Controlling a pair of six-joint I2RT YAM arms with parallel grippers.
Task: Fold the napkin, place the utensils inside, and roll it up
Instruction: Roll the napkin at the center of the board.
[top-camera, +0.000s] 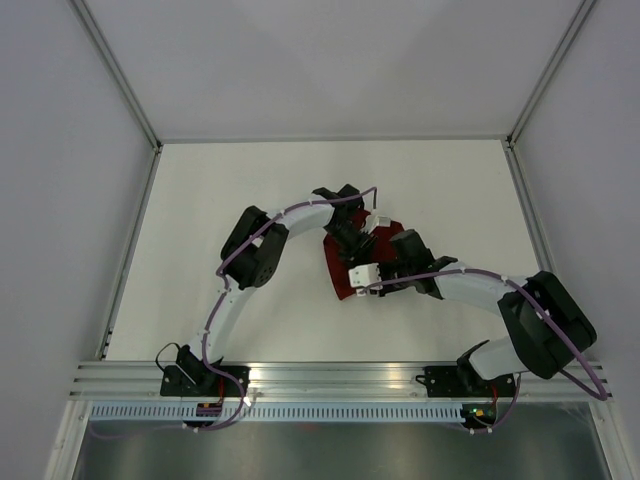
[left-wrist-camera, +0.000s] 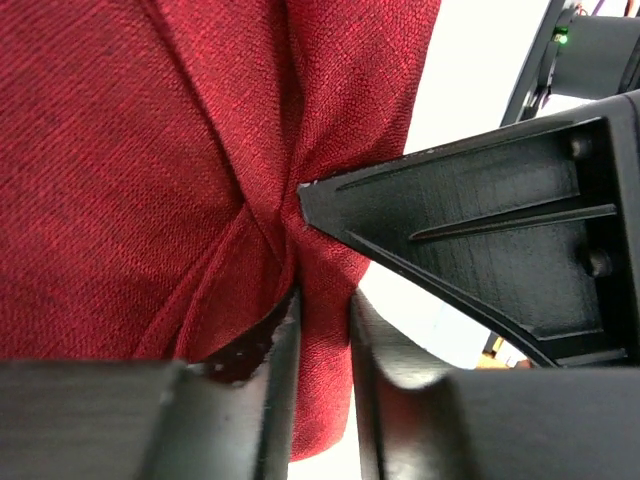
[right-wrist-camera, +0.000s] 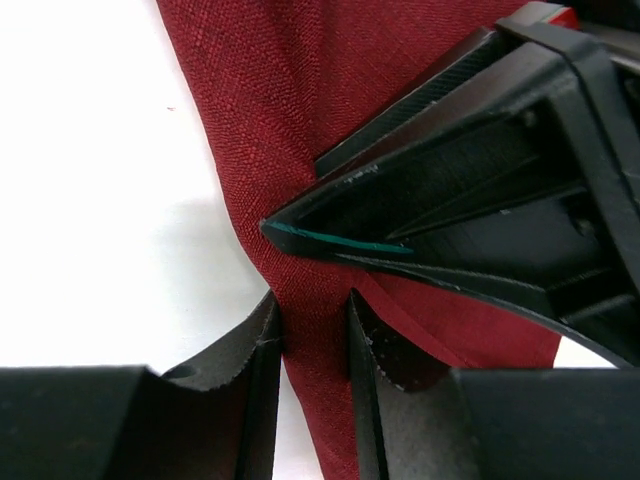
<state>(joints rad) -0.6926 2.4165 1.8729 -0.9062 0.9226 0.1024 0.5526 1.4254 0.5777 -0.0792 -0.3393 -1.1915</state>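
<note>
The dark red napkin (top-camera: 340, 268) lies bunched and folded at mid table, mostly covered by both arms. My left gripper (top-camera: 352, 238) is opening around a fold of the napkin; in the left wrist view the cloth (left-wrist-camera: 130, 170) runs up between its jaws (left-wrist-camera: 323, 300). My right gripper (top-camera: 385, 268) is shut on a cloth fold close beside it; in the right wrist view the napkin (right-wrist-camera: 290, 90) passes between its jaws (right-wrist-camera: 312, 305). Each wrist view shows the other gripper's black finger (left-wrist-camera: 480, 230) (right-wrist-camera: 470, 200) right next to its own. The fork is hidden or out of view.
The white table (top-camera: 200, 200) is bounded by a metal frame with rails at left (top-camera: 130, 250) and right (top-camera: 530, 230). The mounting rail (top-camera: 330, 375) runs along the near edge. Both arms cross over the table's middle.
</note>
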